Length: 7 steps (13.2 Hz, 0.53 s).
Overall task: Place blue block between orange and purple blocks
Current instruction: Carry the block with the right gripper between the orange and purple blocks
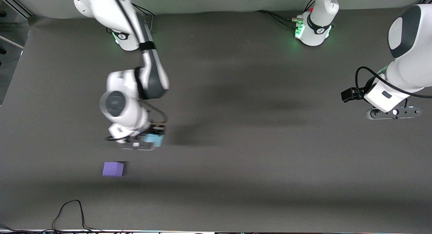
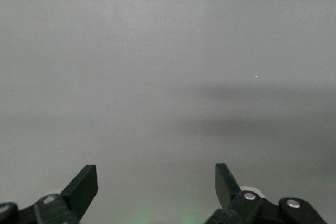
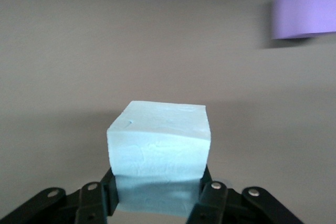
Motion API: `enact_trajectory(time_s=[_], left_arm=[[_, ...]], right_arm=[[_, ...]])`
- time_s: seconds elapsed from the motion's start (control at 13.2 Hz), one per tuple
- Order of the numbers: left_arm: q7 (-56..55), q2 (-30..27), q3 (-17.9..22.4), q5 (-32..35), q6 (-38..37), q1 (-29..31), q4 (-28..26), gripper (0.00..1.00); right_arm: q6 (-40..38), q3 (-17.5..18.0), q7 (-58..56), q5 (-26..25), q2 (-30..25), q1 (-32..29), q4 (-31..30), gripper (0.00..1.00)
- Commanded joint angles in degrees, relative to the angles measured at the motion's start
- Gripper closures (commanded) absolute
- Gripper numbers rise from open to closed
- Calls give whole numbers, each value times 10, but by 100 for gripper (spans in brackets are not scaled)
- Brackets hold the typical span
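step: carry. you have the blue block (image 3: 159,142) in hand and up off the table (image 1: 256,153), and it is not yet set down; i judge the task about half done.
next move: you need the gap between orange and purple, but no orange block shows in any view, so find it first. then bring the block down level, in line with both, touching neither, and let go only once it sits flat.
right gripper (image 1: 147,141): clamped on the blue block, one finger on each side face low down; most of the cube stands clear of the fingertips (image 3: 209,186). it hangs over bare table, toward the right arm's end.
blue block: held square, not tilted as far as you can see; a light dent marks one upper edge. foam-like, so expect it to give under a hard squeeze.
purple block (image 1: 113,169): on the table, nearer the front camera than the spot under the right gripper, well apart from the blue block; it shows blurred at the edge of the right wrist view.
left gripper (image 2: 156,182): fingers wide apart, holding nothing, over bare table at the left arm's end; this arm waits.
risk: dropping short, or nudging purple as you come down.
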Motion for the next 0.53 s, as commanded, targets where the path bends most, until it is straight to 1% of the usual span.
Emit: enact_trajectory(time_s=[0.0,0.08,0.15,0.23,0.3,0.38,0.46], left_arm=[[3,-16,3,-18,-12,-5,-4,0],[3,-14,3,-18,-7,-5,-3,0],[3,-12,3,-18,-6,-5,-4,0],[3,-12,3,-18,-6,-5,-3,0],[3,-12,3,-18,-6,-5,-4,0],[3,-12,2,-19,-6,-6,-5,0],[3,-12,2,-19,-6,-6,-5,0]], right_arm=[[10,-39,-30,8,-14,-11,-56,100],[17,-42,-75,12,-14,-30,-74,100],[21,-42,-90,14,-13,-51,-82,100],[26,-42,-102,14,-9,-58,-93,100],[49,-42,-132,14,-6,-61,-116,100],[81,-41,-157,26,-6,-70,-145,100],[114,-37,-170,66,-4,-79,-172,100]])
